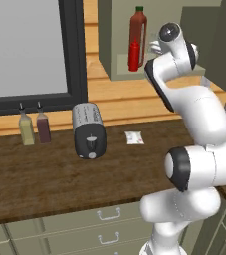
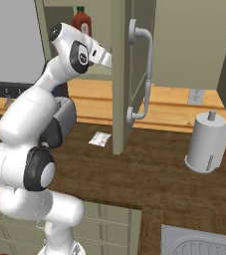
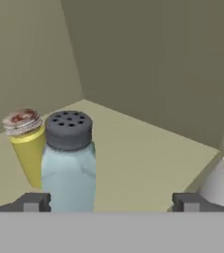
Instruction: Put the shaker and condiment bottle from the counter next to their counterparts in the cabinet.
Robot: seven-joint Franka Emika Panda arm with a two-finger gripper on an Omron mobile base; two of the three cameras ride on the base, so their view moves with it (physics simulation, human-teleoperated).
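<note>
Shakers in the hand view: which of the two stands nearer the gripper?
The pale blue translucent shaker with the dark grey perforated cap. It stands in front, between the open gripper fingertips' line, while the yellow shaker sits behind it, partly hidden.

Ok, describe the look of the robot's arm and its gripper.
The arm is glossy white, built of rounded, bulbous segments with dark grey-black joint rings and a dark round cap at its top joint. The gripper ends in two small, dark grey, blocky finger tips. No cables are visible.

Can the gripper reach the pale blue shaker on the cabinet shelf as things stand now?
Probably yes. In the hand view the gripper is open and the shaker stands upright just ahead, nearer its left fingertip. Nothing lies between them; the yellow shaker stands close behind.
</note>
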